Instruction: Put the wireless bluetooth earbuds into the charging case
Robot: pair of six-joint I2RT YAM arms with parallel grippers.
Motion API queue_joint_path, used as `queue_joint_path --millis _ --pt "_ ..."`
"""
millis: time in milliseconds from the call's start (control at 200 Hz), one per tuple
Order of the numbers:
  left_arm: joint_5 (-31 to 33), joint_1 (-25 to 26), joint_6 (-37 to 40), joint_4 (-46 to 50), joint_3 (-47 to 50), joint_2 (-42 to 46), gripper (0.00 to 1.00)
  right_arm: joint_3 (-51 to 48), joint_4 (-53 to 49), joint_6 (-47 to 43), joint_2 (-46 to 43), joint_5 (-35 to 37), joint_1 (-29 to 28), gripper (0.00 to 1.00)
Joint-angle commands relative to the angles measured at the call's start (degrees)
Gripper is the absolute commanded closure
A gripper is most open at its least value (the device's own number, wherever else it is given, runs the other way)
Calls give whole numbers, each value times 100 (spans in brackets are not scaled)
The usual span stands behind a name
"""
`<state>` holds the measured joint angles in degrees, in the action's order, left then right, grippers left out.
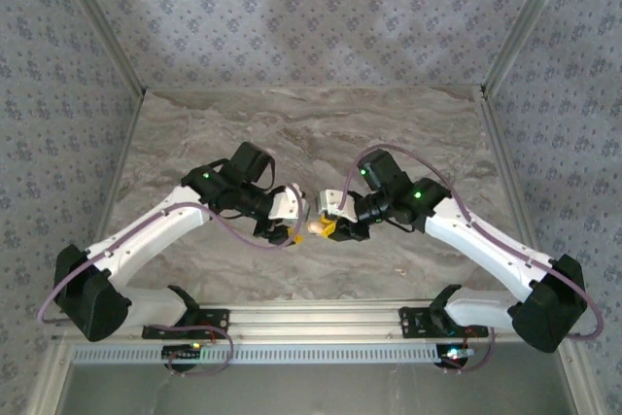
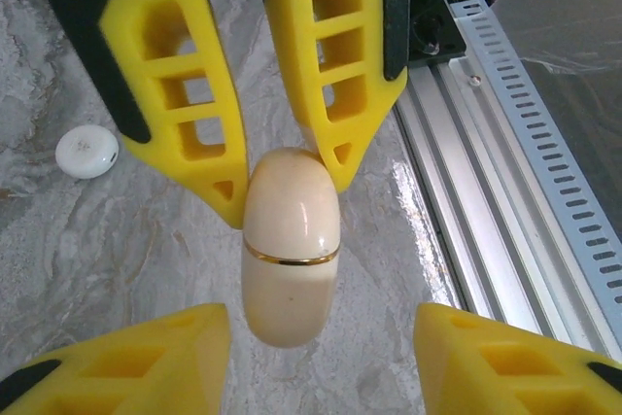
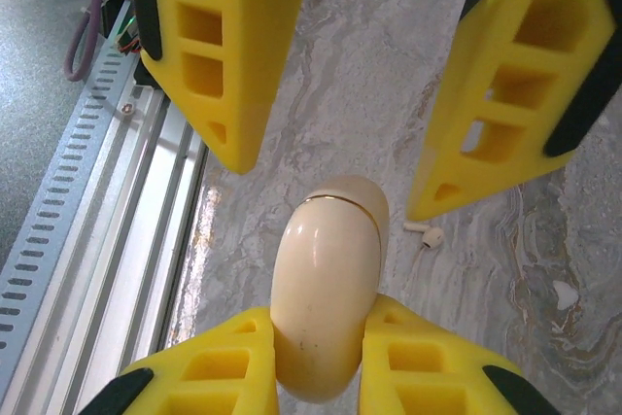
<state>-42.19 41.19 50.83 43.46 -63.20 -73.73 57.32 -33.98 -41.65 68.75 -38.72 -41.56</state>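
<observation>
The charging case (image 3: 326,298) is a cream egg-shaped shell with a gold band, its lid closed. It hangs above the marble table (image 1: 292,133), and my right gripper (image 3: 321,323) is shut on its lower end. My left gripper (image 2: 321,337) is open around the opposite end of the case (image 2: 290,259), with a gap on both sides. In the top view the two grippers meet tip to tip at the case (image 1: 316,227). One white earbud (image 3: 425,233) lies on the table under the left gripper's far finger. A second white speck (image 3: 564,291) lies further right.
A white round disc (image 2: 86,153) rests on the table beneath the right arm. The aluminium rail (image 1: 311,318) and slotted cable duct (image 2: 544,143) run along the near table edge, with bare table between them and the case. Patterned walls enclose the table on three sides.
</observation>
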Motion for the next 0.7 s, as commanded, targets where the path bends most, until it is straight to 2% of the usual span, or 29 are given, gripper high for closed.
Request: queue_joint_path --millis 0,530,695 --pt "-48 62 158 99 -147 -45 50 182 136 -194 -11 -257 -29 79" --pt "-110 158 14 -142 -95 -96 53 131 355 -76 -54 -535 -36 78" --pt "-182 176 -41 -171 -122 -80 58 116 436 15 -64 -549 -34 78"
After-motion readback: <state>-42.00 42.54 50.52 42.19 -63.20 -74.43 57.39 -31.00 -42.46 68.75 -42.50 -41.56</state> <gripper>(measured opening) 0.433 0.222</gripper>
